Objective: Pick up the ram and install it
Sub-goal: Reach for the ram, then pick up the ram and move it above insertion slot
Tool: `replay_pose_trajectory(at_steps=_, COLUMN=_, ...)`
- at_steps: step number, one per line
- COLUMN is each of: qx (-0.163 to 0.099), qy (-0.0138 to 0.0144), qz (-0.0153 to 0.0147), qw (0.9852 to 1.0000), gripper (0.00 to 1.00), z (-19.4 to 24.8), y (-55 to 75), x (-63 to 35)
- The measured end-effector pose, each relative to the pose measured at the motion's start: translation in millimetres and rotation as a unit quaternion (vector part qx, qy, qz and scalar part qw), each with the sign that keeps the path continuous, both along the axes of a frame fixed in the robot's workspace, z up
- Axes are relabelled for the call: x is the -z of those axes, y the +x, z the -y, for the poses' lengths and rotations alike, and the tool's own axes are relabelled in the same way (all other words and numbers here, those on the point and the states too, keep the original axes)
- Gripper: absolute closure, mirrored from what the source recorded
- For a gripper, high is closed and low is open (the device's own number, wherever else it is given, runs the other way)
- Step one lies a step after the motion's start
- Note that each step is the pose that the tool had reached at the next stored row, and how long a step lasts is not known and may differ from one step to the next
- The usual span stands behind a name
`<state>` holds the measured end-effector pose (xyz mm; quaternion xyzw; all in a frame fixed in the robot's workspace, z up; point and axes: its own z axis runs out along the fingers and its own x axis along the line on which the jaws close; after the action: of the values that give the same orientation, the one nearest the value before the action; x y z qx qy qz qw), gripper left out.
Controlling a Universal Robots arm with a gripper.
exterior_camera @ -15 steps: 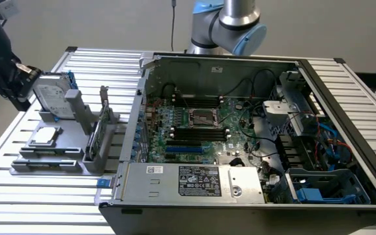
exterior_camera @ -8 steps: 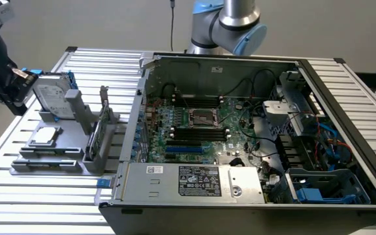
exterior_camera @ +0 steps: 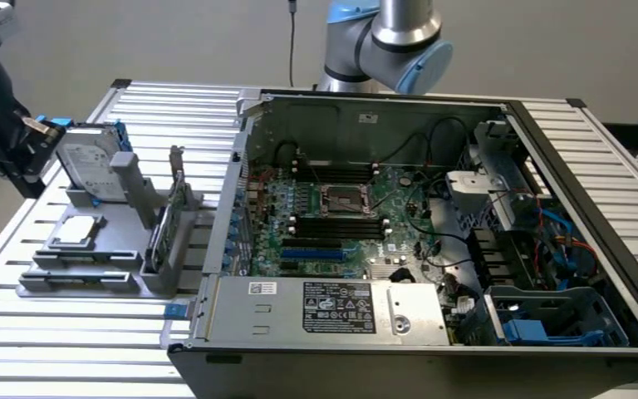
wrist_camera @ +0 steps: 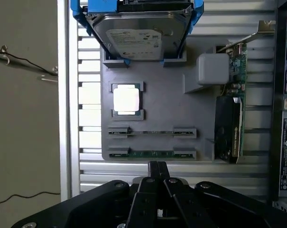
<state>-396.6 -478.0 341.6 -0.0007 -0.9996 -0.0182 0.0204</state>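
**Claw shut and empty by the parts fixture; ram sits in its holder**

Wrist view: the gripper (wrist_camera: 157, 165) has its fingers pressed together with nothing between them. It hangs over the table slats, tips just beside the edge of the gray fixture plate (wrist_camera: 171, 114). The nearest part to the tips is the ram (wrist_camera: 152, 153), a green stick lying flat between two end clips in the holder row closest to that edge. A second thin stick (wrist_camera: 151, 132) lies parallel in the next row. Beyond that I see the CPU (wrist_camera: 126, 99) in a square pocket, then the hard drive (wrist_camera: 134, 38) with blue rails in its cradle. The expansion card (wrist_camera: 236, 95) stands on edge along the side of the plate toward the case, with a gray block (wrist_camera: 212, 69) against it.

The exterior view gives me what the wrist camera doesn't. The open PC case (exterior_camera: 585, 166) sits just beside the fixture, on the exterior view's right. Its motherboard (exterior_camera: 397, 195) is exposed, with black memory slots (exterior_camera: 341, 226) next to the CPU socket (exterior_camera: 336, 198). The power supply (exterior_camera: 331, 307) is at the near edge and the arm (exterior_camera: 391, 37) rises behind the case. In this view the ram holders read as dark bars; I can't make out the stick itself.

Surface: a ribbed aluminium table (exterior_camera: 53, 349) carries both fixture and case.

Room: plain gray wall (exterior_camera: 186, 33) behind. The wrist view shows bare floor (wrist_camera: 24, 133) past the table edge, with a thin cable (wrist_camera: 20, 59) on it.
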Motion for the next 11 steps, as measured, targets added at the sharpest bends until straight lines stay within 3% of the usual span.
replay_pose_trajectory(at_steps=2, qx=-0.005, qy=-0.0003, qz=0.002, qw=1.0, gripper=0.89, z=0.4, y=0.0, x=0.2)
replay_pose_trajectory(at_steps=5, qx=-0.011, qy=-0.0005, qz=0.0109, qw=0.9999, gripper=0.89, z=0.6, y=-0.8, x=1.6)
replay_pose_trajectory(at_steps=6, qx=-0.011, qy=-0.0004, qz=0.0123, qw=0.9999, gripper=0.89, z=0.6, y=-0.8, x=2.0)
replay_pose_trajectory(at_steps=11, qx=-0.011, qy=-0.0005, qz=0.0122, qw=0.9999, gripper=0.89, z=0.5, y=-0.9, x=1.9)
